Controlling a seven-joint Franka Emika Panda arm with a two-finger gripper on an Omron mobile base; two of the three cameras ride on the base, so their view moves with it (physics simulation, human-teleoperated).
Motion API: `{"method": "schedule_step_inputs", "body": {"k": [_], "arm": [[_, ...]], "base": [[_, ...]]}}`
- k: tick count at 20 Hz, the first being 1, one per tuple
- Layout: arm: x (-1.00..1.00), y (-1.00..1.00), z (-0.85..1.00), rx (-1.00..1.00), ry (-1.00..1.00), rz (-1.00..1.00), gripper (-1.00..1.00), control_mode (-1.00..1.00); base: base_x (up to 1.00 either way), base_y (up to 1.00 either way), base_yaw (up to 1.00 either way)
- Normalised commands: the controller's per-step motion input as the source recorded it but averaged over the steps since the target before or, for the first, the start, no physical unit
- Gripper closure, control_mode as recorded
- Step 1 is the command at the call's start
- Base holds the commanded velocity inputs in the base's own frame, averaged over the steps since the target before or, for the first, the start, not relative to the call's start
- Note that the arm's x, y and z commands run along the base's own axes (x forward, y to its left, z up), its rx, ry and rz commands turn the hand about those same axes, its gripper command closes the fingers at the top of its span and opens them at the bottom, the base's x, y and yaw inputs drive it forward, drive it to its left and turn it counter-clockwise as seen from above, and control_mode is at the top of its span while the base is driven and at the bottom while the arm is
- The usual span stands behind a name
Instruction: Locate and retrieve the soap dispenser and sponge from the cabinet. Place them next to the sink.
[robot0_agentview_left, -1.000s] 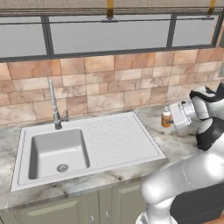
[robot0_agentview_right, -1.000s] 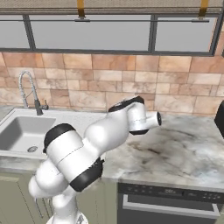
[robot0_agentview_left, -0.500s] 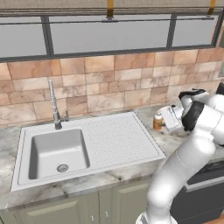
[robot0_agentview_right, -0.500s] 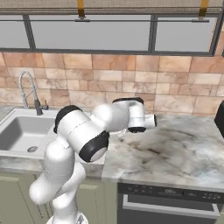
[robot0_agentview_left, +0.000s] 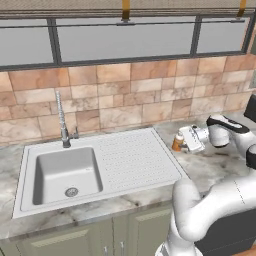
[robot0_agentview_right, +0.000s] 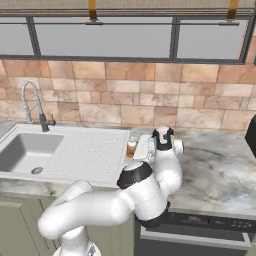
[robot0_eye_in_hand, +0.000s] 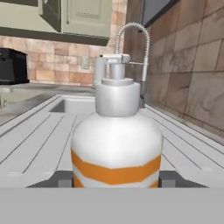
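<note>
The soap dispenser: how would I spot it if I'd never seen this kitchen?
Find the white sink set in the marble counter and follow its ribbed drainboard to the right edge. Just past that edge, between the robot's jaws, is the soap dispenser. It is a small orange bottle with a white pump top, the only coloured thing there.

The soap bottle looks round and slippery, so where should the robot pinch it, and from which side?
Probably the wide round belly of the soap dispenser, not the thin pump top. It stands upright at the sink's right edge, so a level reach from the open counter side, one finger on each flank, suits it. The gripper is shut on the bottle this way, fingers low on its sides.
</note>
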Motion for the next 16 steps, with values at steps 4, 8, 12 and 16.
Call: {"method": "schedule_step_inputs", "body": {"k": [4,8,12,16], "arm": [[0.43,-0.31,-0.2,0.05,0.0,0.08,1.0,-1.0],[0.37,-0.09,-0.13,0.0,-0.01,0.05,1.0,-1.0],[0.3,0.0,-0.18,0.0,0.0,0.01,1.0,-1.0],[0.16,0.0,-0.23,-0.02,-0.01,0.02,1.0,-1.0]], "base": [[0.0,0.0,0.0],[0.0,0.0,0.0],[0.0,0.0,0.0],[0.0,0.0,0.0]]}}
